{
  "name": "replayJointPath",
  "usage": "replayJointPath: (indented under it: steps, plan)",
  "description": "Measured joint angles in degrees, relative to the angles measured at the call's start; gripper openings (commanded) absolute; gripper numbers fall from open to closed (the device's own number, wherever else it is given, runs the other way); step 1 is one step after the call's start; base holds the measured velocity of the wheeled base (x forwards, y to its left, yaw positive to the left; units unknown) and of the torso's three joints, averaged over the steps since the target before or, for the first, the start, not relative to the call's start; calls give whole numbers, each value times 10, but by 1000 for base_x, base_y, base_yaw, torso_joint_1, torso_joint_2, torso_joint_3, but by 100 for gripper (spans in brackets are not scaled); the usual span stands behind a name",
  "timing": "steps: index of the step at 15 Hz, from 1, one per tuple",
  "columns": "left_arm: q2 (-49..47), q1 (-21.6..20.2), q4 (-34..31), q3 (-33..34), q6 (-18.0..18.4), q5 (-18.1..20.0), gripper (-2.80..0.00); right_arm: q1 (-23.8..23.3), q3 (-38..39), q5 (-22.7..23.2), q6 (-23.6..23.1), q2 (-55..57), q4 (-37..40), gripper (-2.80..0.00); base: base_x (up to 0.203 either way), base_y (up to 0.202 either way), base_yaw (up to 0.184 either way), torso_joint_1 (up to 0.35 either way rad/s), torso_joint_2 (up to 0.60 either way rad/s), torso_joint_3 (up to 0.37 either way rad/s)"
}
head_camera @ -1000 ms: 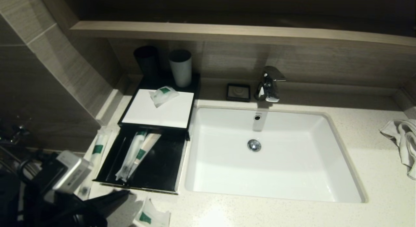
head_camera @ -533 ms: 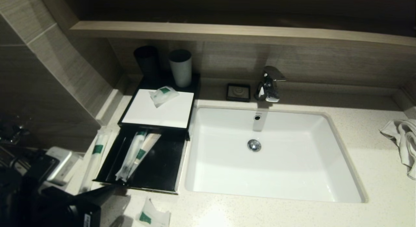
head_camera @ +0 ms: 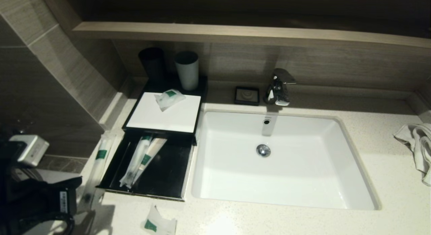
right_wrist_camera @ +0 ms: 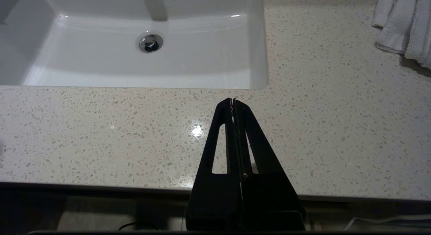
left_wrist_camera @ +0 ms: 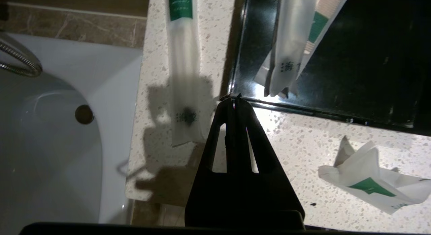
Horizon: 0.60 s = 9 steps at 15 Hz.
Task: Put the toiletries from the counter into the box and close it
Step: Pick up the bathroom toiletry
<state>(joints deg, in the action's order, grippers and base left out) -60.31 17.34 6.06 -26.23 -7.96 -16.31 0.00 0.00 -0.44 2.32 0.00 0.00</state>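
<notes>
While the left pincer (left_wrist_camera: pixel 234 99) hovers closed and empty, a slim tube (left_wrist_camera: pixel 183 70) lies just beside it.

left pincer (left_wrist_camera: pixel 234 99) closed, right pincer (right_wrist_camera: pixel 233 101) closed

Little can be read here. Each toiletry packet carries a small green label with pale print too fine to make out: on the long tube packet (left_wrist_camera: pixel 183 60) lying on the counter (left_wrist_camera: pixel 303 137), on the packets in the box's drawer (left_wrist_camera: pixel 370 60), and on the crumpled sachet (left_wrist_camera: pixel 373 184). The tube packet and a drawer packet (left_wrist_camera: pixel 286 43) also bear a dark printed mark near one end, possibly Chinese characters. The left gripper (left_wrist_camera: pixel 234 99) shows a white sticker in the head view, illegible.
</notes>
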Motion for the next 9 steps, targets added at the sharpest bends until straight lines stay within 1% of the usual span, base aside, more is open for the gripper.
replayJointPath:
  steps: [2,6,7,9]
  plan:
    - [2,-19,-5,7,0,2,-280,0,0,0,0,0,0,-280,0,0,0,0,0,0]
    - [-14,-74,-4,17,2,4,-280,0,0,0,0,0,0,-280,0,0,0,0,0,0]
    - [-23,-90,-4,17,2,8,-280,0,0,0,0,0,0,-280,0,0,0,0,0,0]
    - [-44,-116,-3,19,2,31,-280,0,0,0,0,0,0,-280,0,0,0,0,0,0]
